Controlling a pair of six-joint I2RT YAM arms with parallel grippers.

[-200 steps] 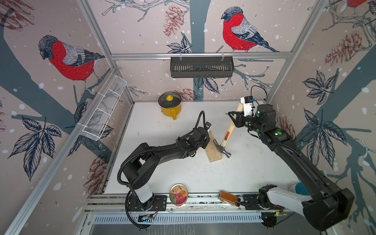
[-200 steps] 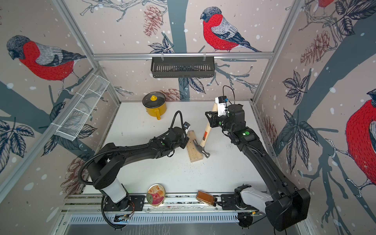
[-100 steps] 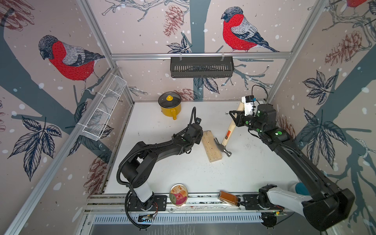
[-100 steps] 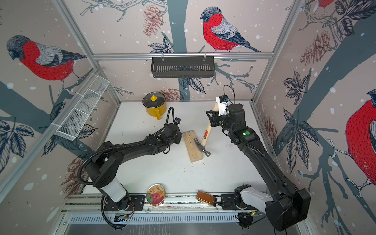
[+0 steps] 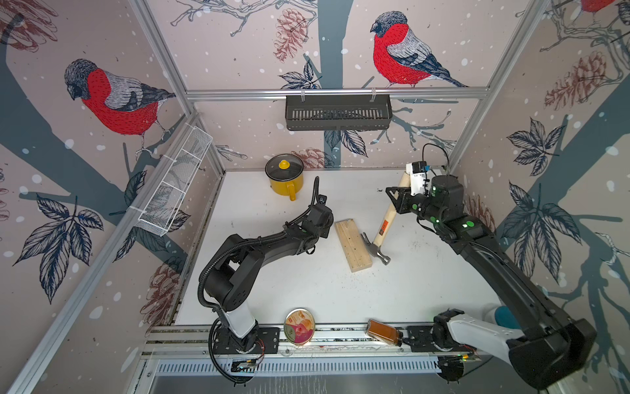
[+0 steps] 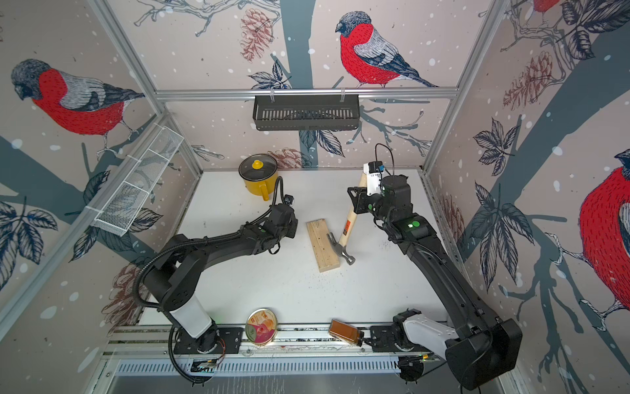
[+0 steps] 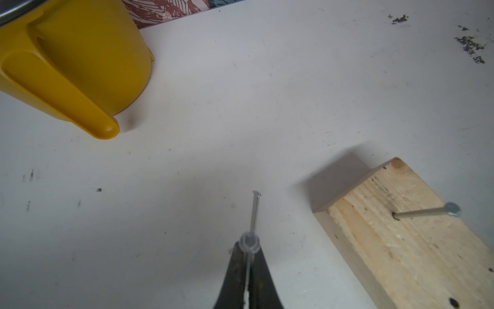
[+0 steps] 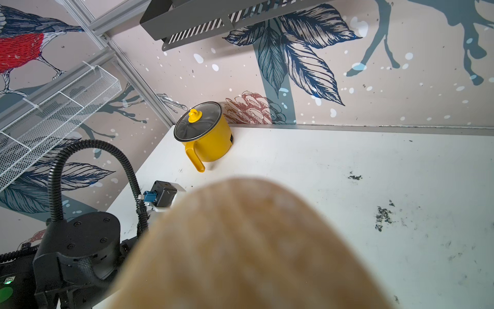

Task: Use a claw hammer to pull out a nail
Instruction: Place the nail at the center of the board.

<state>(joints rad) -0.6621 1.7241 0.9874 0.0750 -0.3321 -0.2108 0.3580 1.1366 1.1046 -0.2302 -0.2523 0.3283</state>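
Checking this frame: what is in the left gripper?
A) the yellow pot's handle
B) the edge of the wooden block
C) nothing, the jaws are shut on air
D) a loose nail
D: in the left wrist view the left gripper is shut on a thin nail that sticks out past its tips, apart from the wooden block.

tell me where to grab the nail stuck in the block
Grip the nail on its bare shank just under the head, from the sides: it stands proud of the wood block, and the flat head would likely stop a slip.
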